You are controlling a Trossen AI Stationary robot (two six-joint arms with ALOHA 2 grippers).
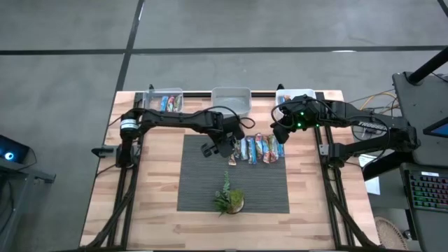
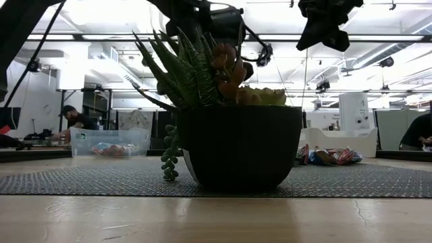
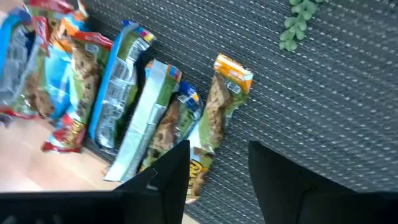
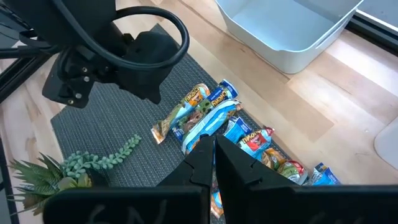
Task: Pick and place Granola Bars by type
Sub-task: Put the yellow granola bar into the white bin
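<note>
Bench (image 1: 154,210): light wood, carrying dark woven mat (image 1: 203,189) at centre, under both pincers.

Bins along far edge: clear bin (image 1: 164,99) behind left arm, holding a few wrapped bars; middle bin (image 1: 232,100) behind and between the two pincers; white bin (image 1: 287,95) behind right pincer.

Potted plant (image 1: 229,199): on mat, on near side of both pincers, well apart from them.

Granola Bars (image 1: 257,148): row lying side by side at far edge of mat, between the two pincers, partly overhanging onto bare wood. Orange-ended bar (image 3: 221,112): outermost of row, just ahead of left pincer's fingertips, lying flat on mat, not touched.

Left pincer (image 3: 217,165): above mat, just beside row; fingers spread, nothing between them.

Right pincer (image 4: 214,152): raised above other end of row; fingers pressed together, holding nothing.
</note>
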